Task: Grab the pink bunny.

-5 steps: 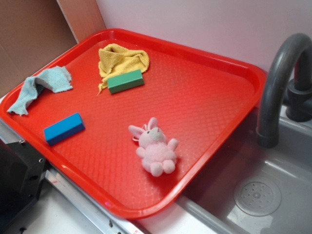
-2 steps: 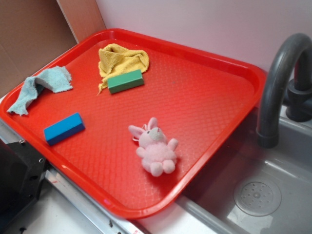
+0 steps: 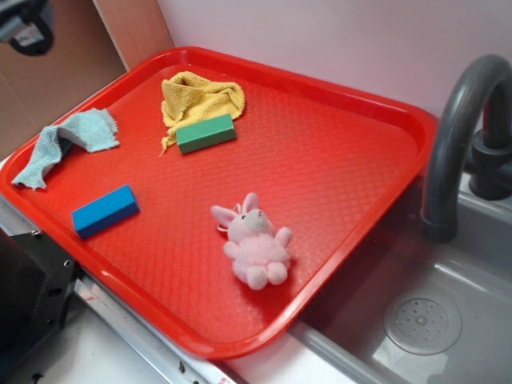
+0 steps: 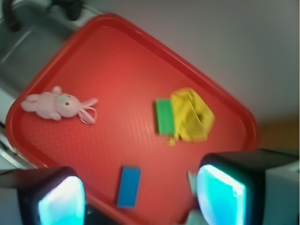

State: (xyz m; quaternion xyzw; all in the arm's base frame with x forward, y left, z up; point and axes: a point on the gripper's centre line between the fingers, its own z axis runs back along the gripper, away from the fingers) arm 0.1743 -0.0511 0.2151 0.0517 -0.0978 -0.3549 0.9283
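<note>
Well, my gripper (image 4: 140, 197) hangs high over the tray's far-left corner, its two pads spread wide apart with nothing between them. I see the small fluffy pale-pink plush bunny (image 3: 254, 240) lying on the red plastic tray (image 3: 344, 168), near the edge facing the grey sink (image 3: 416, 320), well apart from the blue rectangular block (image 3: 105, 210). I judge it light, soft and squashy; I'd pinch across its round body rather than the thin ears.

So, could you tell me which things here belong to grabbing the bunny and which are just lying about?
Job: pink bunny, gripper, open above the red tray.
Lying about: blue block, green block, yellow cloth, blue-grey cloth, faucet.
</note>
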